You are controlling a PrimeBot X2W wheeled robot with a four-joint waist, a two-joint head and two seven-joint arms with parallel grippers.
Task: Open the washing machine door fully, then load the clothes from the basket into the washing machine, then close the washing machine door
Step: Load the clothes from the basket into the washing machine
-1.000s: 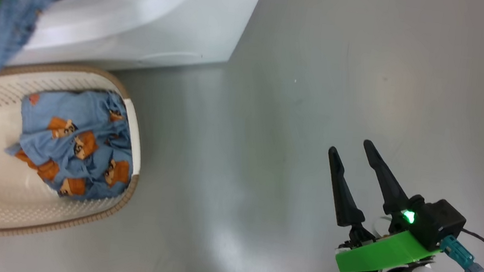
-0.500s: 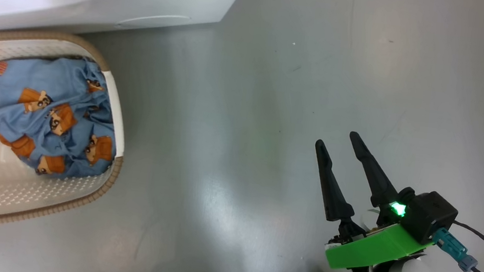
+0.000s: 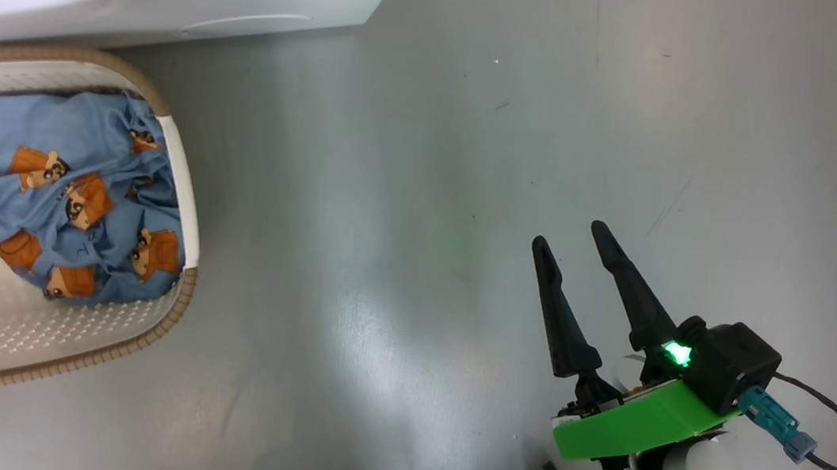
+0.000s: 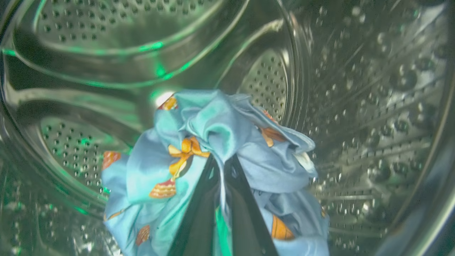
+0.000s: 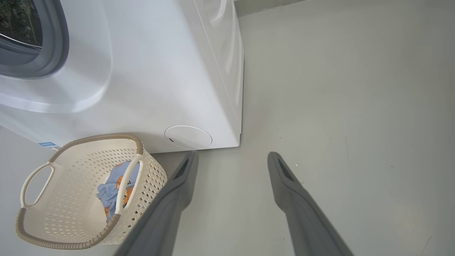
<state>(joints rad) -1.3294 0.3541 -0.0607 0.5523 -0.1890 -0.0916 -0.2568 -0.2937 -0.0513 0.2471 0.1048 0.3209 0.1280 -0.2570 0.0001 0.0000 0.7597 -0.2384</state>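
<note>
Some light-blue, orange-figured clothes (image 4: 220,124) clamped in left hand (image 4: 222,161); right hand (image 3: 569,234) spread apart.

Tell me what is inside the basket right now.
One crumpled heap of light blue clothes lies against one wall of the basket. Anything beneath that heap is covered.

Head view: bright, even, diffuse light; pale sheen patches on the grey floor (image 3: 424,188); green lamp (image 3: 678,353) glowing by the right gripper (image 3: 569,234). Left wrist view: dim drum (image 4: 106,53), green glints on the steel, clothes (image 4: 213,124) brightly lit, left gripper (image 4: 222,161) out of focus. Right wrist view: bright, soft shadows, wide-angle bending at the edges.
</note>
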